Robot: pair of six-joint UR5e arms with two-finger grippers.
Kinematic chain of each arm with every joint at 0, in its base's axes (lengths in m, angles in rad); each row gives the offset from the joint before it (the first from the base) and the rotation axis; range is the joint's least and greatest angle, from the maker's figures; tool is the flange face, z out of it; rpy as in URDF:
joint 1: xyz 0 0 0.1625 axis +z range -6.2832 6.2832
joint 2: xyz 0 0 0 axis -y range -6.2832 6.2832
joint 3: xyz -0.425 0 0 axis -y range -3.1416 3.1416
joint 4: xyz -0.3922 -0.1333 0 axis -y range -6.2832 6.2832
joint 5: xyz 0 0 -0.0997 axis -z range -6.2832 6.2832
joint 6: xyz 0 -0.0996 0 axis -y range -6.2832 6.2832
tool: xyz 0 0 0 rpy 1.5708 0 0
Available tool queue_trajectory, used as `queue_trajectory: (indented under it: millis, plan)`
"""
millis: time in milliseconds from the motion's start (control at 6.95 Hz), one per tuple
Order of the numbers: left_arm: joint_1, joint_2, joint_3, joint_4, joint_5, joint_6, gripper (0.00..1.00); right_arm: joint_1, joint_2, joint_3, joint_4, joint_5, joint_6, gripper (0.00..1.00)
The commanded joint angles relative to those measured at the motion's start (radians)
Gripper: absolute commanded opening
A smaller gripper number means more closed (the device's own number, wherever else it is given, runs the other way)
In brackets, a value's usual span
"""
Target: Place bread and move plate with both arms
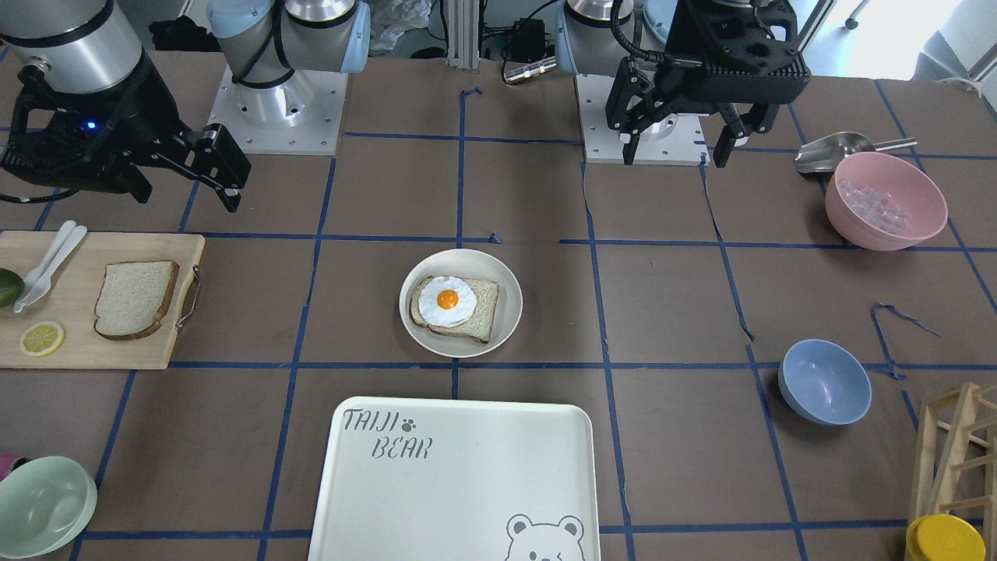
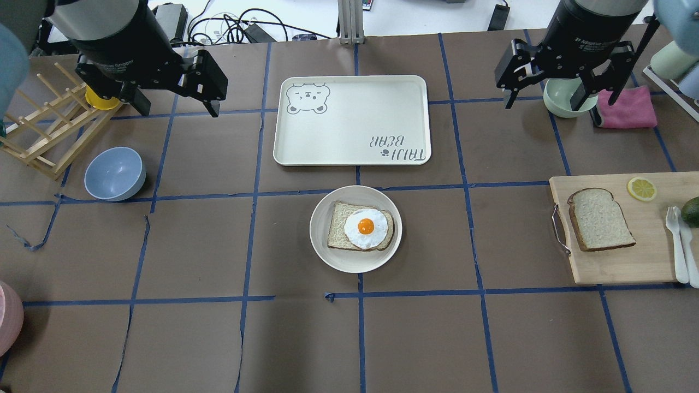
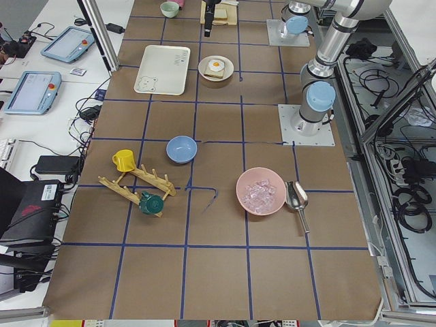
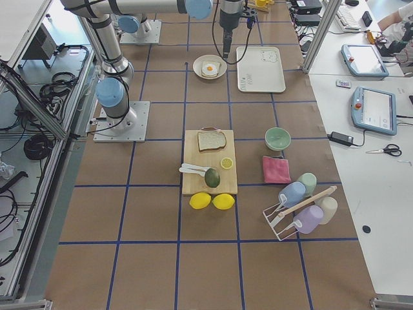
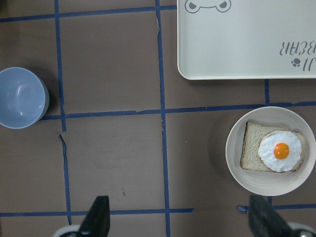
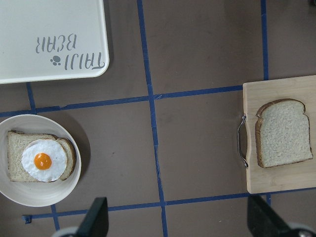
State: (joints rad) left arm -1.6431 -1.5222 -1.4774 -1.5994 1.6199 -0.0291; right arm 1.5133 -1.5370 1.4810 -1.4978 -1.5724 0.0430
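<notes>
The plain bread slice (image 2: 600, 219) lies on a wooden cutting board (image 2: 650, 267) at my right; it also shows in the front view (image 1: 136, 298) and the right wrist view (image 6: 284, 133). The round cream plate (image 2: 327, 254) stands mid-table and holds a slice topped with a fried egg (image 2: 365, 226); its rim shows in the front view (image 1: 510, 292) and the left wrist view (image 5: 242, 173). My left gripper (image 2: 177, 103) hangs open and empty high above the table's left, far from the plate. My right gripper (image 2: 560, 95) hangs open and empty, between the plate and the board.
A large white bear-print tray (image 2: 349, 147) lies just beyond the plate. A blue bowl (image 2: 114, 173) and a wooden rack (image 2: 43, 136) are at the left. A green bowl (image 2: 562, 103) and pink cloth (image 2: 628, 109) sit beyond the board. A lemon slice (image 2: 641, 188) and cutlery (image 2: 680, 245) share the board.
</notes>
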Motion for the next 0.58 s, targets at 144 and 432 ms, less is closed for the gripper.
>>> queue_trajectory:
  millis: [144,432]
  plan:
    - [0.000,0.001,0.000,-0.001,0.000,0.001,1.00,-0.001,0.000,-0.001,0.002,-0.003,0.000,1.00]
    - [0.000,0.002,0.000,-0.001,0.000,0.000,1.00,-0.001,0.000,0.004,0.001,-0.003,0.000,1.00]
